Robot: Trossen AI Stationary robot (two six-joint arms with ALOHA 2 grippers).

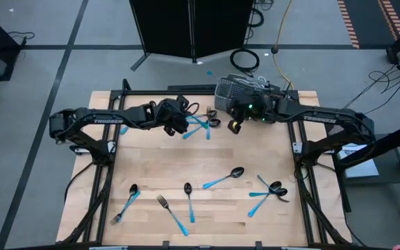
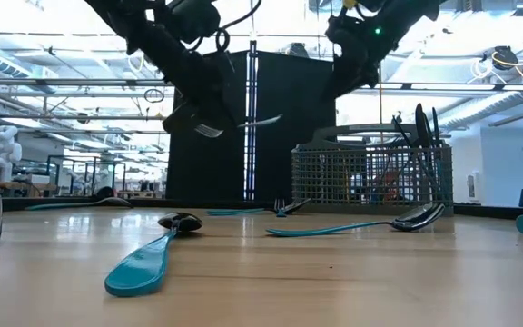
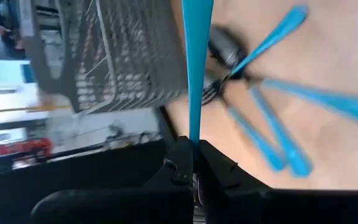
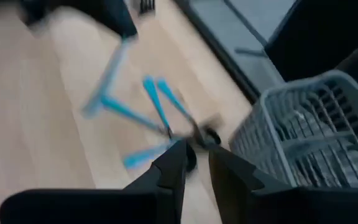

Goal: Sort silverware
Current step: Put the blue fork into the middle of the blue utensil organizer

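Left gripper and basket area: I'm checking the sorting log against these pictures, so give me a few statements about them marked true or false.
1. The left gripper is shut on a blue-handled utensil. True.
2. The wire-mesh basket stands at the near edge of the table. False: it stands at the far edge, by the right arm.
3. The basket is empty. False: the low view shows dark utensils standing in it.
4. The right gripper is above the table next to the basket, holding nothing visible. True.
5. All silverware is sorted. False: several pieces, including a loose fork, lie on the near half of the table.
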